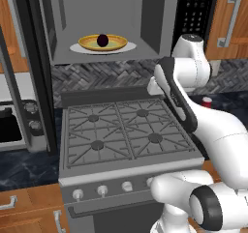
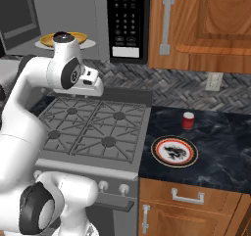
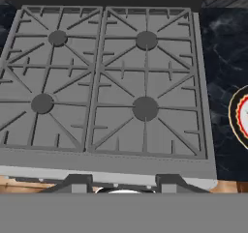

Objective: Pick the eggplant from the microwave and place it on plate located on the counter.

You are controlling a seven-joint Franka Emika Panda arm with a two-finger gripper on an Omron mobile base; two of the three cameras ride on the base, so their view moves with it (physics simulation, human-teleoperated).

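Observation:
The eggplant (image 1: 102, 39) is a small dark lump lying in a yellow dish (image 1: 103, 43) on the white turntable inside the open microwave (image 1: 145, 19). My gripper (image 3: 123, 184) hangs above the front edge of the gas stove (image 3: 106, 82), pointing down, well below and to the right of the microwave cavity. Its two dark fingertips (image 3: 77, 182) stand apart with nothing between them, so it is open. The plate (image 2: 174, 152), white with a red and dark rim, lies on the dark counter (image 2: 220, 147) right of the stove; its edge also shows in the hand view (image 3: 240, 117).
A small red cup (image 2: 188, 120) stands on the counter behind the plate. The microwave's black keypad panel (image 2: 128, 22) sits right of the cavity. Wooden cabinets (image 2: 206, 24) hang above the counter. A dark panel (image 1: 29, 67) stands left of the stove.

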